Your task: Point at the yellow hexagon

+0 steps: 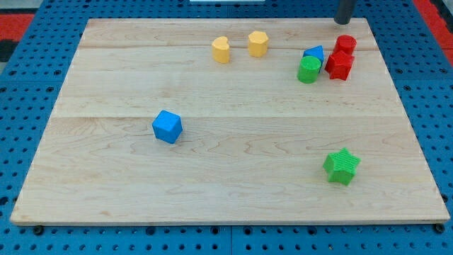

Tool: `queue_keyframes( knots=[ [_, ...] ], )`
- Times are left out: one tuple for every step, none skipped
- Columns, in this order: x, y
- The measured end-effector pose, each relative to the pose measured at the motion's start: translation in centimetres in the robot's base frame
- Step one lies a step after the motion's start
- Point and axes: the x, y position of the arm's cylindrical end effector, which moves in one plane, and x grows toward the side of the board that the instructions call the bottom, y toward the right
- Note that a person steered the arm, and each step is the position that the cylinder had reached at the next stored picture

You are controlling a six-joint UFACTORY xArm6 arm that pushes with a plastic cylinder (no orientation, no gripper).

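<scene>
There is no claw to judge, only the tip far right; the yellow hexagon looks light, stiff and easily nudged.

We saw a tabletop of pale wood, smooth and matt, its grain running across. Beneath it lay a blue perforated board. The blocks looked like matt plastic; the green star showed fine ridged lines, and the yellow hexagon looked smooth.
</scene>
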Motion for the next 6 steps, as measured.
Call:
queue_keyframes(
  knots=[
    [0.0,-0.2],
    [2.8,-4.3],
    [5.8,-9.1],
    [5.7,-12.3],
    [5.1,-14.5],
    [5.4,-16.0]
  ],
)
